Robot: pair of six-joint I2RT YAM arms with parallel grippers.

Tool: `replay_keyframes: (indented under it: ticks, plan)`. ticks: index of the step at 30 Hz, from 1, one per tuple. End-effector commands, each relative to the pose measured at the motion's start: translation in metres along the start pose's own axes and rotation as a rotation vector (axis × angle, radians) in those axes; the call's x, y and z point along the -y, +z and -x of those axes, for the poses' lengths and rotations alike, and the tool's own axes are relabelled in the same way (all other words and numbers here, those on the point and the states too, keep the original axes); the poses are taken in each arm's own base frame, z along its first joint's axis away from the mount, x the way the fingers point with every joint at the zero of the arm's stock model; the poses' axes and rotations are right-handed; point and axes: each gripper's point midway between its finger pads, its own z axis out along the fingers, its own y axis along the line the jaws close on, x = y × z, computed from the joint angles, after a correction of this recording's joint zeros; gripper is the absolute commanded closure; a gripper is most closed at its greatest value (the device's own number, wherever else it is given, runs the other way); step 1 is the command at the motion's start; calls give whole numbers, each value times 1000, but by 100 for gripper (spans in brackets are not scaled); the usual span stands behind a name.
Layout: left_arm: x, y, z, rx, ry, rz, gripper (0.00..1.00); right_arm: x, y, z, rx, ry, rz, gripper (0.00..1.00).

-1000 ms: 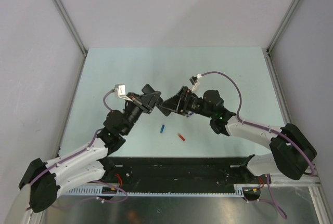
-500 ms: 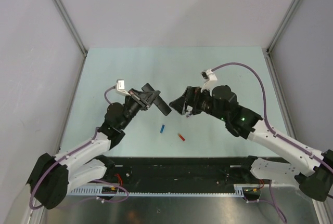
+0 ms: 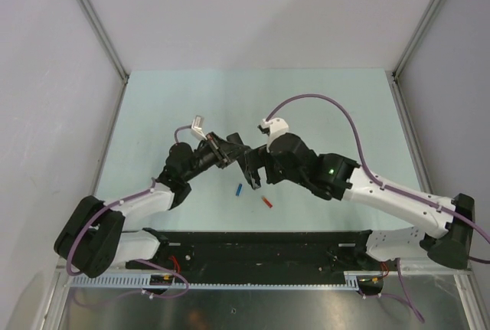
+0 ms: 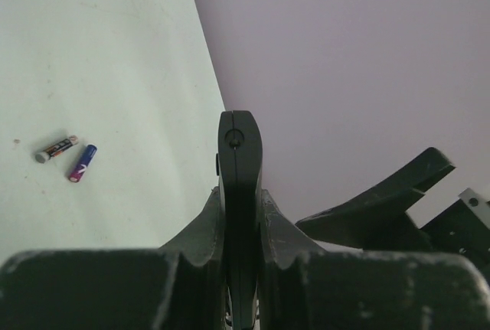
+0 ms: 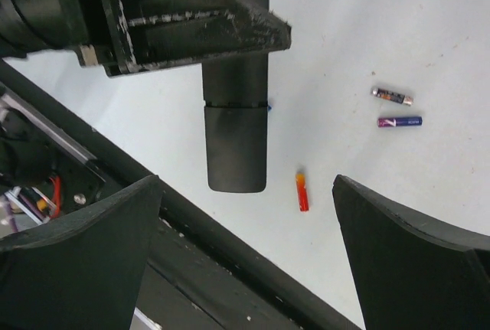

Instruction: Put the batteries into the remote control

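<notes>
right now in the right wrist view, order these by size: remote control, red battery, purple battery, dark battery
1. remote control, by far largest
2. red battery, purple battery, dark battery: look alike, no ranking

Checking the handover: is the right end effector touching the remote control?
Apart. In the right wrist view, table shows between the remote control and each open finger of the right end effector.

Black remote (image 5: 236, 146) aloft, loose batteries (image 5: 303, 192) below.
</notes>
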Motion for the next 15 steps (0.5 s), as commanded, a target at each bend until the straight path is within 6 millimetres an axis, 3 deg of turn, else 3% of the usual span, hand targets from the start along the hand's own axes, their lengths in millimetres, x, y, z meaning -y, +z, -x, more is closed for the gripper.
replay_keyframes:
  ticks: [1, 5, 15]
  plan:
    - [44, 4, 6, -33, 20, -154, 100, -3, -1, 1, -16, -62, -39, 2]
    - [44, 4, 4, -45, 11, -158, 100, -8, 11, -5, -45, -84, -58, 5]
    - [41, 5, 3, -49, 3, -154, 100, -12, 24, -9, -64, -96, -59, 23]
